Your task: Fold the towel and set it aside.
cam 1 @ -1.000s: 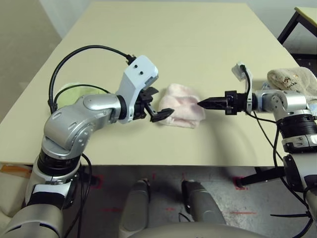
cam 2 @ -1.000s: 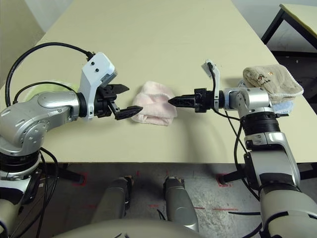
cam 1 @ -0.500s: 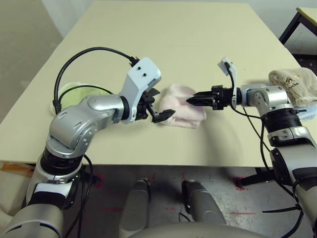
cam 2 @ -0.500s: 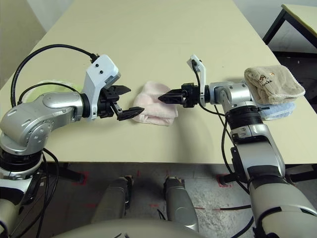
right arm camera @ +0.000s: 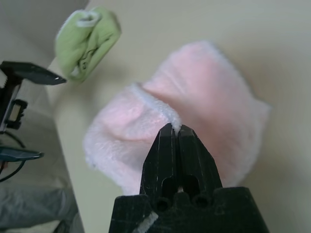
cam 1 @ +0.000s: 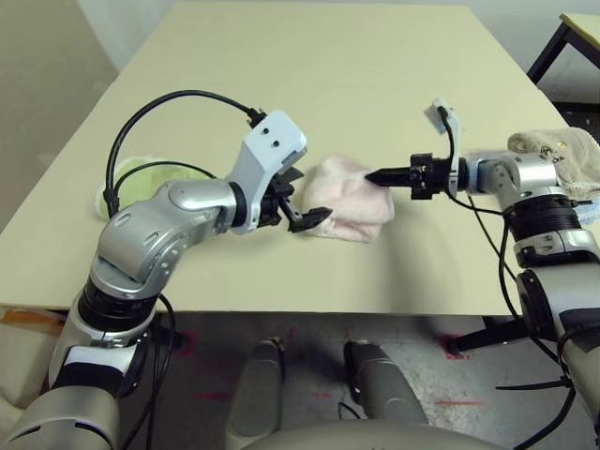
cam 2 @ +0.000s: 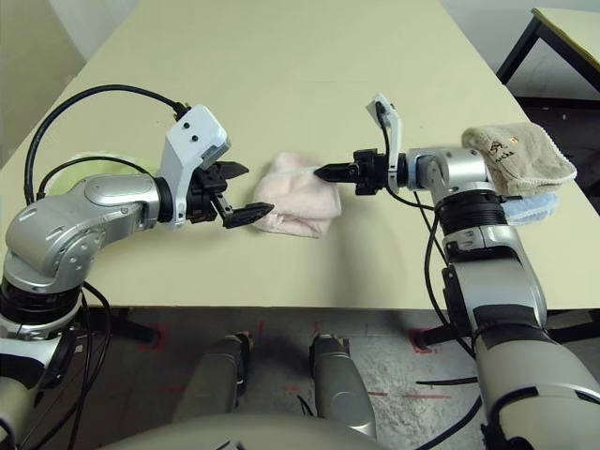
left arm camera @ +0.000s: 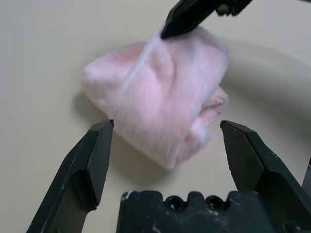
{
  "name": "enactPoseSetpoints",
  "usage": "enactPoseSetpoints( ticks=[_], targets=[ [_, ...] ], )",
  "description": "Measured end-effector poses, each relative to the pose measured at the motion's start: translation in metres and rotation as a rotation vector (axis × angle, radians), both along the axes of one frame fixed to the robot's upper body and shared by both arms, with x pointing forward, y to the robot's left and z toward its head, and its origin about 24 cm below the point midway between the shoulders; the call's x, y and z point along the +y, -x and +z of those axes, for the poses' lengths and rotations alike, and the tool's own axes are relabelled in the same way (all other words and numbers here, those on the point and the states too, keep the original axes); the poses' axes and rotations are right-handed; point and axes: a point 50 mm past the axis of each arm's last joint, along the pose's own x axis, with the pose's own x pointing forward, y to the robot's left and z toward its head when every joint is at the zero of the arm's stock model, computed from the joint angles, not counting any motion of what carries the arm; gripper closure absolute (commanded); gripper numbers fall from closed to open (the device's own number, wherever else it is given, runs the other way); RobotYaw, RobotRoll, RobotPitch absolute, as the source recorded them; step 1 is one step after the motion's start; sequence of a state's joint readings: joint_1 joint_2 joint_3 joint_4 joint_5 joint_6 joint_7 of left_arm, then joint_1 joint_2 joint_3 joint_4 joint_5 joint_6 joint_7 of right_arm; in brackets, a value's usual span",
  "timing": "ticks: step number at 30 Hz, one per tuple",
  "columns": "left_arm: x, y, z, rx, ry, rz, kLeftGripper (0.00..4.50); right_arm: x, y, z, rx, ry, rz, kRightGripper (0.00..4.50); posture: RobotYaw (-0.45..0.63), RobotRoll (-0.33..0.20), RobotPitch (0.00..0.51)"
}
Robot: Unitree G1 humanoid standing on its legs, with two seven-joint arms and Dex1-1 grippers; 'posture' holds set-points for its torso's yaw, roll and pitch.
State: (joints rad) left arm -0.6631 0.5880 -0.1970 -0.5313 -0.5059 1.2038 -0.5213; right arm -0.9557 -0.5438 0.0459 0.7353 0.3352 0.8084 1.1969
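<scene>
Left wrist view, pink towel (left arm camera: 160,97), edge pinched in right tool (left arm camera: 176,26).

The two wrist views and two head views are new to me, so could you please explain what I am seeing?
This is a two-armed robot at a table. Two pictures come from its head, looking down; the others come from a camera on each wrist. A lime-green towel, a pink towel and a beige towel over a light blue one lie there. The right tool is shut on the pink towel's edge; the left tool is open and empty.
</scene>
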Motion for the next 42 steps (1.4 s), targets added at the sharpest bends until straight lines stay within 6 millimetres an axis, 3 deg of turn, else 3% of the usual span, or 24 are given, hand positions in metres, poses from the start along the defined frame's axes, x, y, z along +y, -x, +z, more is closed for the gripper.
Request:
enactPoseSetpoints(
  ticks=[8,14,18,22,25,27,30,35,41,42],
  targets=[
    [-0.002,0.0,-0.001,0.001,0.0,-0.013,0.0,-0.012,0.004,-0.025,0.081,0.038,-0.084,4.42,0.16,0.0,0.097],
    [-0.002,0.0,-0.002,0.0,-0.006,-0.016,0.0,-0.01,0.01,-0.038,0.113,0.086,-0.047,4.42,0.17,0.0,0.097],
    [-0.002,-0.002,-0.004,0.004,0.008,-0.002,0.0,-0.002,0.01,-0.039,0.065,0.06,-0.003,3.36,0.17,0.0,0.098],
    [-0.005,-0.006,-0.003,0.006,0.083,0.015,0.0,0.0,0.003,-0.014,-0.054,-0.013,0.024,1.89,0.17,0.0,0.099],
    [-0.005,-0.011,-0.003,0.007,0.13,0.041,0.61,-0.005,-0.001,0.011,-0.14,-0.045,0.031,0.79,0.17,0.0,0.099],
    [-0.006,-0.017,-0.002,0.013,0.181,0.059,1.39,-0.006,-0.002,0.018,-0.16,-0.063,0.038,0.02,0.16,0.0,0.098],
    [-0.012,-0.023,-0.001,0.016,0.223,0.062,2.46,0.001,-0.002,0.019,-0.16,-0.1,0.059,0.31,0.16,0.0,0.098],
    [-0.027,-0.031,-0.003,0.022,0.255,0.035,4.5,0.026,0.0,0.012,-0.15,-0.155,0.125,2.2,0.15,0.0,0.096],
    [-0.04,-0.039,-0.022,0.085,0.224,0.019,4.5,0.036,0.004,-0.009,-0.084,-0.143,0.123,4.43,0.15,0.0,0.091],
    [-0.042,-0.04,-0.026,0.098,0.212,0.02,4.5,0.036,0.004,-0.015,-0.068,-0.125,0.117,4.48,0.14,0.0,0.091]
  ],
)
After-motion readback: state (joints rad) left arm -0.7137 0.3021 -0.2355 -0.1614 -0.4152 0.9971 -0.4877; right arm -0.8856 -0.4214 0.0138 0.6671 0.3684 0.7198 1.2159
